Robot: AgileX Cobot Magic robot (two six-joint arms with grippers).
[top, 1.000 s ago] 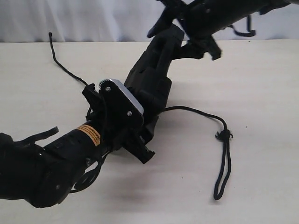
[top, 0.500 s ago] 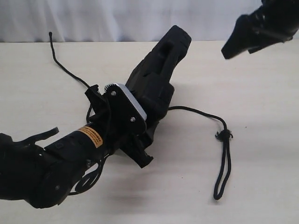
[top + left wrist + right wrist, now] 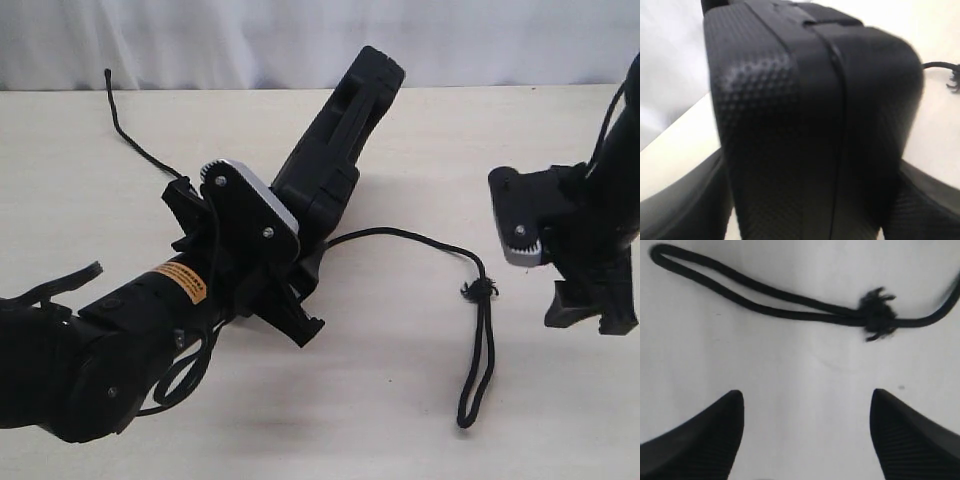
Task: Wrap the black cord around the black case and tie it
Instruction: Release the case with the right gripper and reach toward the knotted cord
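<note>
The black case [image 3: 335, 150] leans up off the table, its handle end highest at the back. My left gripper [image 3: 295, 290] is shut on its lower end; in the left wrist view the case [image 3: 810, 100] fills the space between the two fingers [image 3: 675, 210]. The black cord [image 3: 420, 240] trails from the far left, passes behind the left arm and runs right to a frayed knot [image 3: 480, 290] and a loop. My right gripper [image 3: 590, 315] stands open just right of the knot. In the right wrist view this gripper [image 3: 807, 430] is empty, with the knot [image 3: 877, 315] beyond its fingertips.
The cord's free end [image 3: 108, 76] lies at the table's back left. The loop [image 3: 475, 380] reaches toward the table's front edge. A pale wall runs behind the table [image 3: 400, 400].
My right gripper left the case's upper end, swung right and came down beside the cord's knot. The left arm shifted slightly left with the case still in it.
</note>
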